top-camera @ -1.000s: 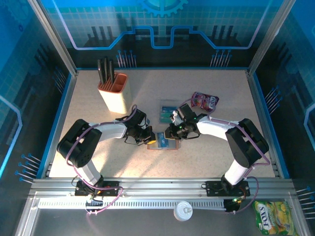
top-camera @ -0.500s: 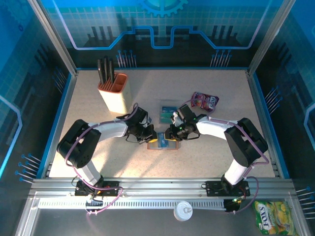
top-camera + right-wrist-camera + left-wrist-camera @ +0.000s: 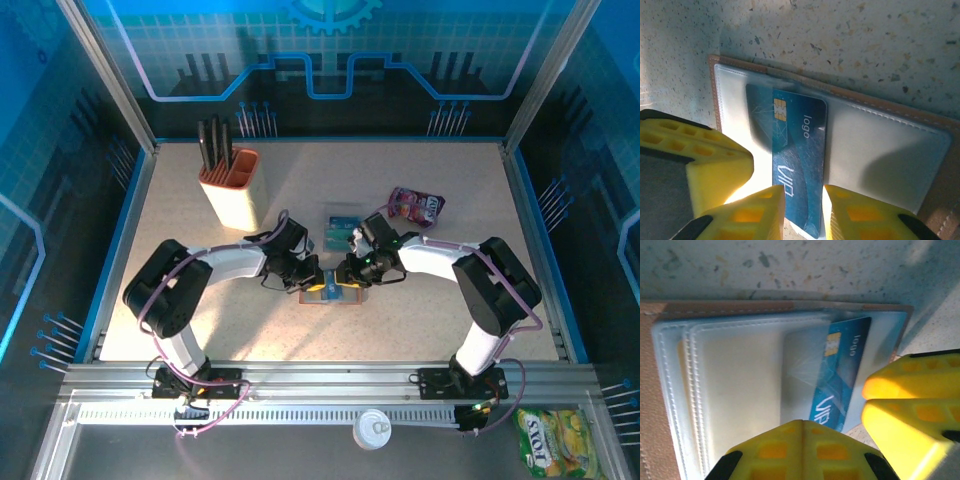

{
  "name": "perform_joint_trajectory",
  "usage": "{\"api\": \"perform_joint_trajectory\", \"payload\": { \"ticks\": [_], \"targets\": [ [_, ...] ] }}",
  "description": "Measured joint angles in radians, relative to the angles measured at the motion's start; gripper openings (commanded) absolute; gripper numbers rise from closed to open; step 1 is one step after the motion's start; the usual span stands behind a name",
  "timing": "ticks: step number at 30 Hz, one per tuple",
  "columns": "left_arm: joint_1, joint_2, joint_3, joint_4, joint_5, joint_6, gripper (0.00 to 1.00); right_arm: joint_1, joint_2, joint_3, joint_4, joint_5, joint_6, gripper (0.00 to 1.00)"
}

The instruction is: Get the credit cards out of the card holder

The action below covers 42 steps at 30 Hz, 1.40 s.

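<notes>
The holder lies open and flat mid-worktop, somewhat toward the near edge, with both arms meeting over it. A blue card sits mostly within its clear pocket, its long axis running straight toward the right claw, and its free end pokes past the holder's edge between that claw's two fingers. The jaws stand parted either side of that end; whether the pads touch the card I cannot tell. The right arm is plainly the nearer one for the pull, which looks set to run along the card's length, away from the pocket.

The left claw is clenched and empty, its tip over the holder's pockets, probably pinning it; it crowds in just beside the right claw. A loose card lies just beyond the holder. The snack pouch and knife block stand well apart.
</notes>
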Motion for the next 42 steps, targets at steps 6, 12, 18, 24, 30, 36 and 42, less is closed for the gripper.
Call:
{"api": "perform_joint_trajectory", "payload": {
  "ticks": [6, 12, 18, 24, 30, 36, 42],
  "targets": [
    [0.000, 0.012, 0.001, -0.014, 0.000, 0.001, 0.00, -0.001, 0.017, -0.003, 0.006, -0.003, 0.000, 0.29],
    [0.000, 0.012, 0.004, -0.026, -0.005, 0.003, 0.00, -0.002, 0.030, -0.003, 0.026, -0.017, 0.001, 0.29],
    [0.000, 0.012, 0.004, -0.026, -0.007, 0.003, 0.01, -0.006, 0.040, -0.020, 0.058, -0.041, 0.008, 0.29],
    [0.000, 0.012, 0.004, -0.026, -0.007, 0.003, 0.01, -0.008, 0.043, -0.026, 0.077, -0.060, 0.012, 0.29],
    [0.000, 0.012, 0.004, -0.026, -0.007, 0.003, 0.01, -0.008, 0.042, -0.040, 0.101, -0.083, 0.031, 0.25],
    [0.000, 0.012, 0.004, -0.026, -0.007, 0.003, 0.01, -0.008, 0.038, -0.044, 0.105, -0.083, 0.043, 0.20],
    [0.000, 0.012, 0.004, -0.026, -0.007, 0.003, 0.02, -0.008, 0.025, -0.044, 0.104, -0.083, 0.050, 0.15]
  ]
}}
